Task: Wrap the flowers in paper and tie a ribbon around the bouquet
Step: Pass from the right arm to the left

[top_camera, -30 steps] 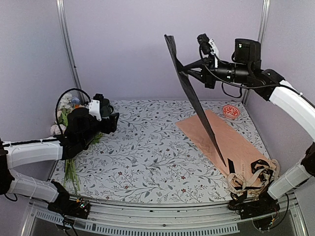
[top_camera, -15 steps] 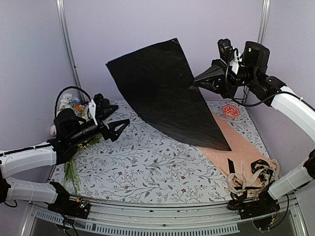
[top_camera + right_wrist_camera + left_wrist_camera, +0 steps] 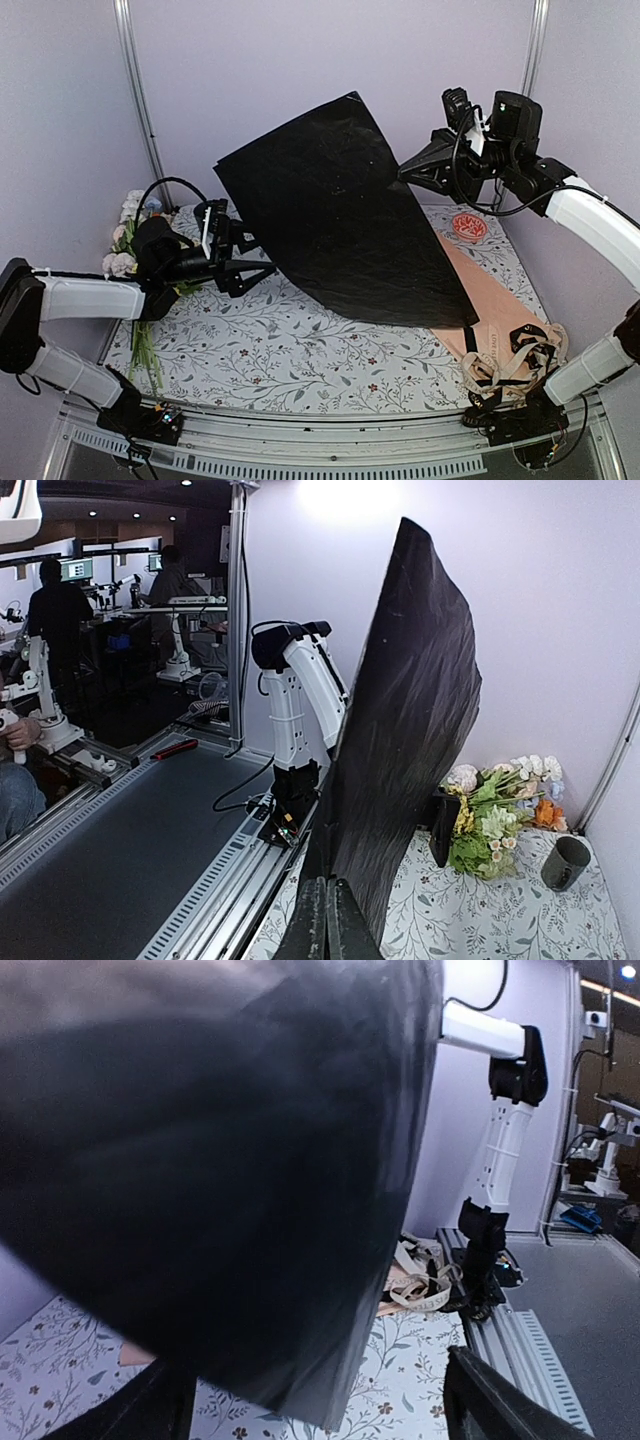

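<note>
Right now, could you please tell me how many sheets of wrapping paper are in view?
2. The black sheet hangs in the air, pinched at one edge by the right gripper; the peach-tan sheet lies flat at the right, partly behind it. More could be hidden underneath.

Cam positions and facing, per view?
Top external: above, behind the bases, looking down on the table; left arm and right arm show.
Left wrist: faces right into the large thin black paper sheet; left gripper fingers at bottom corners.
Right wrist: faces left toward the pink-white flowers; right gripper below, shut on the sheet.
Shared: the sheet, in all three.
</note>
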`<state>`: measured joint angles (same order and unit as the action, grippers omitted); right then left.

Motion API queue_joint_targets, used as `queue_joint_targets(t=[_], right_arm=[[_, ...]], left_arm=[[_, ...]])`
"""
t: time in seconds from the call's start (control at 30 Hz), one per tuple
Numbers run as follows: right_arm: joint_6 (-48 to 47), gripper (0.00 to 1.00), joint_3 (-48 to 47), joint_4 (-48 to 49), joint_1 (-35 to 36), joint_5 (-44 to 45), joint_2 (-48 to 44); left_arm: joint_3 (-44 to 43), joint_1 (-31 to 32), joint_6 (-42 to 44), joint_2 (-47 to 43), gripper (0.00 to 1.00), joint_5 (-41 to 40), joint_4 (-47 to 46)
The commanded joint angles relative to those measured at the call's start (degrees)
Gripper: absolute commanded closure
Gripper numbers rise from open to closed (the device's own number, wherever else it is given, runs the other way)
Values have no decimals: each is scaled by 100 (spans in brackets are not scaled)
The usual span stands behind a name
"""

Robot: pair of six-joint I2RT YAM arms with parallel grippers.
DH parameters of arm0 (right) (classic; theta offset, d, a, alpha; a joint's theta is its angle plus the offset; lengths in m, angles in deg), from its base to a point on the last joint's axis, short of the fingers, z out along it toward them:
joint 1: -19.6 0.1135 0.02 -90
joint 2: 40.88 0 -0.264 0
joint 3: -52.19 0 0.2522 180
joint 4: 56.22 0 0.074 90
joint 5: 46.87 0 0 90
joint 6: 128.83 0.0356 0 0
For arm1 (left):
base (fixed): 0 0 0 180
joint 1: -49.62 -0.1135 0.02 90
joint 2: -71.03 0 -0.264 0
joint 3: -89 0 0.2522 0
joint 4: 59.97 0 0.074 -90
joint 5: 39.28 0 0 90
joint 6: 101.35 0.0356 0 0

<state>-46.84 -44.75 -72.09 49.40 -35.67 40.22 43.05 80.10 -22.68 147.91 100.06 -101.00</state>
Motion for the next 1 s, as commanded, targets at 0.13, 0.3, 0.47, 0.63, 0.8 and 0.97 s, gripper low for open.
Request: queue_joint_targets(t=[0.13, 0.3, 0.47, 0.63, 0.8, 0.97], right_arm=[[72, 100, 3, 77, -105, 513, 167], [365, 87, 36, 31, -129, 2165, 197], [564, 36, -3, -364, -132, 4505, 294], [650, 24, 37, -675, -132, 5212, 542], [774, 24, 70, -853, -132, 5132, 798], [990, 24, 89, -956, -132, 4994, 899]], left_arm=[[-162, 473, 237, -436, 74, -284, 167], [-214, 476, -273, -675, 100, -1381, 930], [-1146, 510, -361, -1216, 100, -3454, 3495], [-2506, 569, -328, -1435, 100, -6254, 6074], [-3515, 1007, 16, -1089, 100, -8215, 7332], [-4987, 1899, 595, 52, 100, -9639, 8371]])
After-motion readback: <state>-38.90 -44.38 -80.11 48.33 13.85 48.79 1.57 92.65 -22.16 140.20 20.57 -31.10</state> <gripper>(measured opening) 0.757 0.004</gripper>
